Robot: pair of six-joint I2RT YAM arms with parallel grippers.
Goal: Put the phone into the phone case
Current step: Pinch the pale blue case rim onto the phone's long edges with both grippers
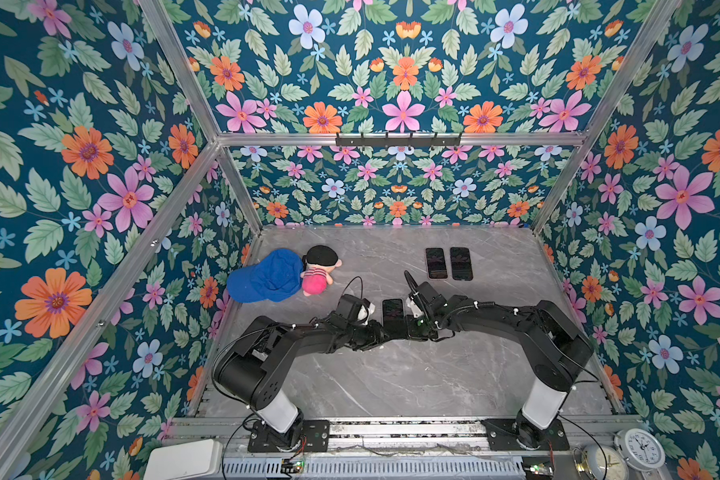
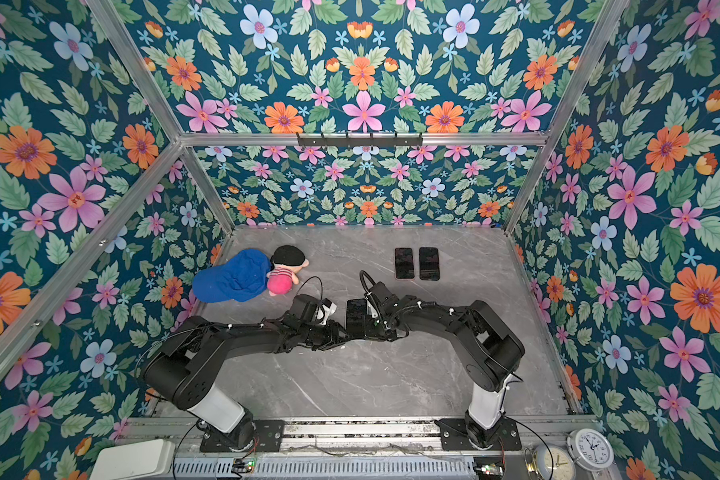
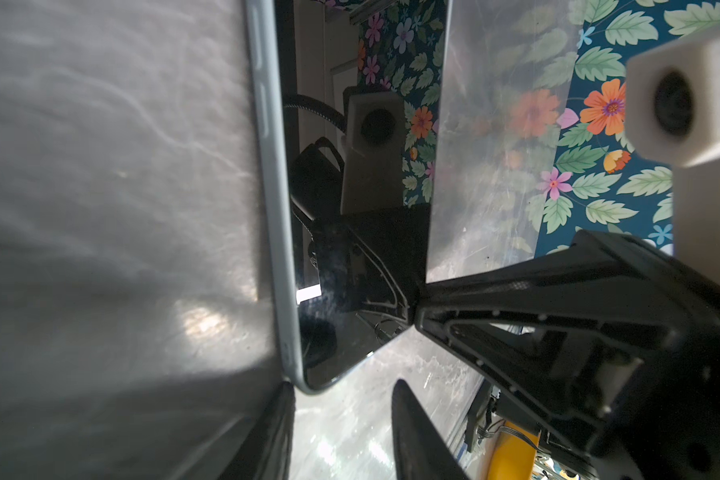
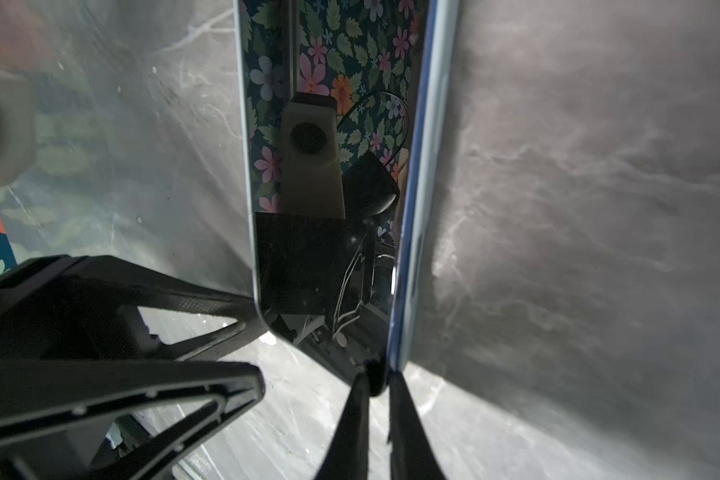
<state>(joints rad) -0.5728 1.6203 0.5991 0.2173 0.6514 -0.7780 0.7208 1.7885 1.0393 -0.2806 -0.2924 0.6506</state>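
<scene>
Right claw (image 4: 377, 382): nearly closed, tips pinching corner of phone (image 1: 393, 311) by pale blue rim. Left claw (image 3: 341, 384): jaws apart, opposite corner of phone between them, one finger (image 3: 281, 415) touching rim, other clear. Phone bridges gap between both claws, screen up. Two spare phones (image 1: 436, 263) lie side by side beyond right claw.

Blue cap (image 1: 267, 276) lies touching a plush doll (image 1: 319, 270).

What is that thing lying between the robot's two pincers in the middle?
A dark phone lies between them, seen in both top views. The right pincer is shut on its edge; the left pincer stands open by a corner.
</scene>
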